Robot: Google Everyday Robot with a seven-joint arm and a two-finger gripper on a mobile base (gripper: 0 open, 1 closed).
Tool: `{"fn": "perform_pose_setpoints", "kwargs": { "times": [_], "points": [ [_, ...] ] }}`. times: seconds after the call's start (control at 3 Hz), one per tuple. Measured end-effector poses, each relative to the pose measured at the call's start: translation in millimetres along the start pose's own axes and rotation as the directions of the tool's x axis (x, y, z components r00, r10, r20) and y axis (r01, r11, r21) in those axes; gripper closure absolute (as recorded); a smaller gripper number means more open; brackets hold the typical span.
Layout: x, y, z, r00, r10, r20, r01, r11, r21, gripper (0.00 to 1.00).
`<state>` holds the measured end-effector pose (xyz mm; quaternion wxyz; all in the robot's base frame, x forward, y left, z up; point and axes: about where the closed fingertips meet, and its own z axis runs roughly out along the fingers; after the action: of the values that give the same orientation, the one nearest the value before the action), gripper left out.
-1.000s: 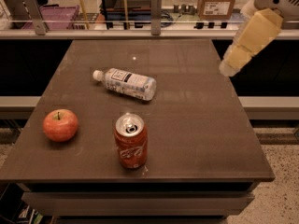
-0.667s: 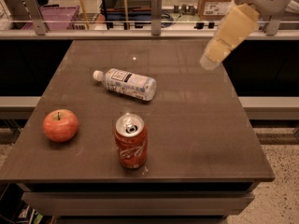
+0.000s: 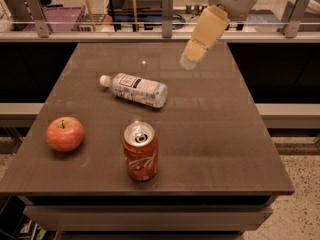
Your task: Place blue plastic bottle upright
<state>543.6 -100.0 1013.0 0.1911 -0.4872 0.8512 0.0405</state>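
Observation:
The blue plastic bottle (image 3: 135, 89) lies on its side near the middle of the dark table (image 3: 215, 134), white cap pointing left, pale label with dark print facing up. My gripper (image 3: 192, 54) hangs from the arm at the top right, above the table's far part, to the right of and above the bottle and apart from it. It holds nothing that I can see.
A red soda can (image 3: 140, 151) stands upright in front of the bottle. A red apple (image 3: 65, 133) sits at the front left. A railing with metal posts (image 3: 167, 6) and cluttered shelves run behind the table's far edge.
My gripper has swung left and slightly down, from over the table's right edge toward its far middle. The bottle, can and apple have not moved.

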Motion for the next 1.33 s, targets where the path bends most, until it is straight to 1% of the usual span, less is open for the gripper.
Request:
{"fn": "perform_pose_setpoints", "kwargs": {
  "times": [0.67,1.0,1.33],
  "points": [
    [-22,-6,41,0.997,0.048,-0.068,-0.047,0.9987,0.018,0.00],
    [-38,-7,61,0.996,0.046,-0.082,-0.044,0.9987,0.027,0.00],
    [-50,-6,74,0.996,0.031,-0.087,-0.029,0.9992,0.027,0.00]
  ]
}}
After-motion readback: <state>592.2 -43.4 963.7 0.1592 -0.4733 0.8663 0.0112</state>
